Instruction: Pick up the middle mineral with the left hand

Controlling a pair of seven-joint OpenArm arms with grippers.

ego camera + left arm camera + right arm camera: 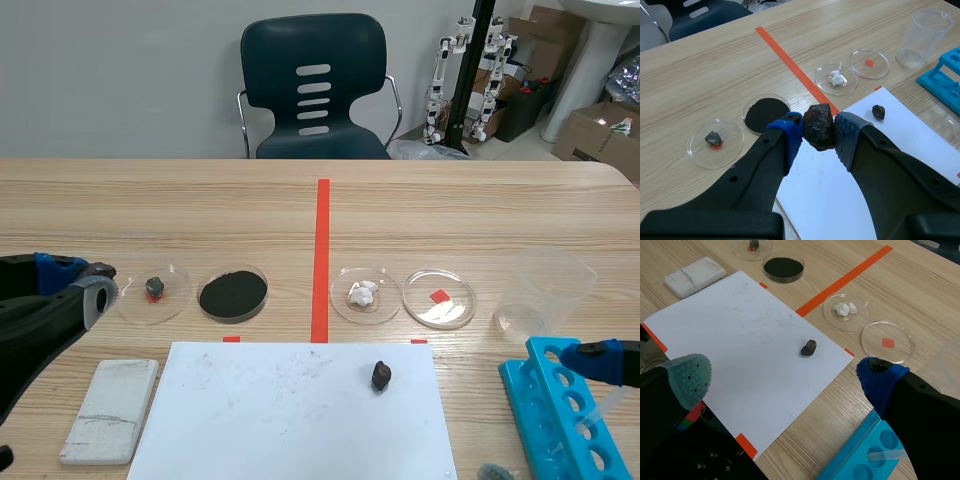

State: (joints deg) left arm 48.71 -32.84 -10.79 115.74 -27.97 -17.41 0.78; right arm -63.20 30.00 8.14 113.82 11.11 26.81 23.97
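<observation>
My left gripper (817, 136) is shut on a dark brown, rough mineral (818, 124), which is held above the table to the left of the white paper (840, 185). In the scene view that gripper (85, 283) is at the far left, beside a dish with a small grey mineral (154, 287). A smaller dark mineral (381, 376) lies on the white paper (290, 410); it also shows ahead of my right gripper (785, 380), which is open with nothing in it. A dish further right holds white mineral pieces (362, 293).
A dish of black powder (233, 294) and an empty dish (438, 297) stand in the row. A clear plastic cup (545, 290) and a blue tube rack (560, 415) are at the right. A white block (110, 410) lies left of the paper. A chair (315, 85) stands behind the table.
</observation>
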